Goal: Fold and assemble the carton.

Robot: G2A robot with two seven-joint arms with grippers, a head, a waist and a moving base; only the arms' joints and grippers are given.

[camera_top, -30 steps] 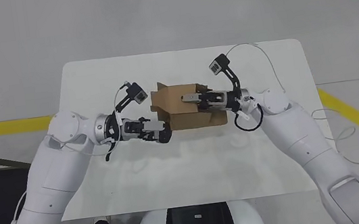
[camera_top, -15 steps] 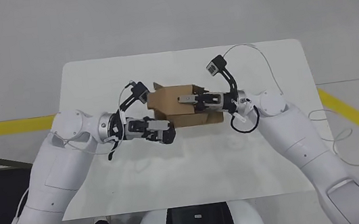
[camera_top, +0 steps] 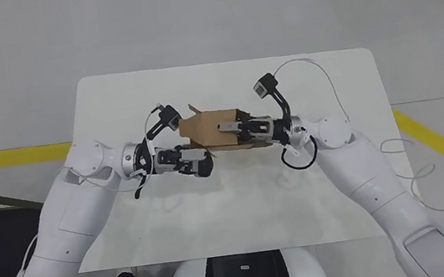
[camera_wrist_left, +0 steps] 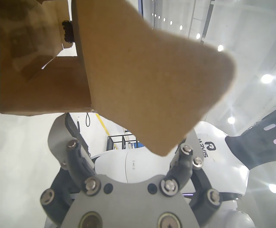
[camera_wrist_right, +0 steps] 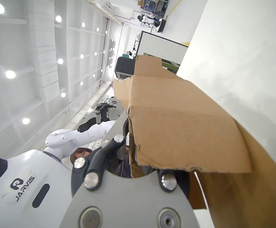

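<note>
1. Carton point(camera_top: 208, 130) of brown cardboard sits between the two grippers, over the far half of the table point(camera_top: 132, 226) and about midway between its left and right edges. Whether it touches the surface cannot be told.
2. Right gripper point(camera_top: 227, 126) lies across the top of the carton. Its fingers point(camera_wrist_right: 121, 149) are drawn close together and pinch one cardboard wall, whose ragged edge runs straight in between them.
3. Through the carton's open end, in the left wrist view, one black ridged pad point(camera_wrist_left: 67, 32) of the right gripper presses against a wall.
4. Left gripper point(camera_top: 202, 163) is at the carton's near left corner, with its fingers point(camera_wrist_left: 74, 138) spread wide and gripping nothing. A loose flap point(camera_wrist_left: 151, 82) hangs over the gap between them; whether it touches either finger cannot be told.
5. Long axis of the carton runs left to right, in line with the table's long edges. Its open end points toward the left edge and the left gripper, and another flap stands out at the carton's far left corner.
6. Every face that shows is plain brown cardboard. A small black-and-white tag point(camera_top: 265, 85) sits on the right arm's camera bracket, and its pattern is too small to read.
</note>
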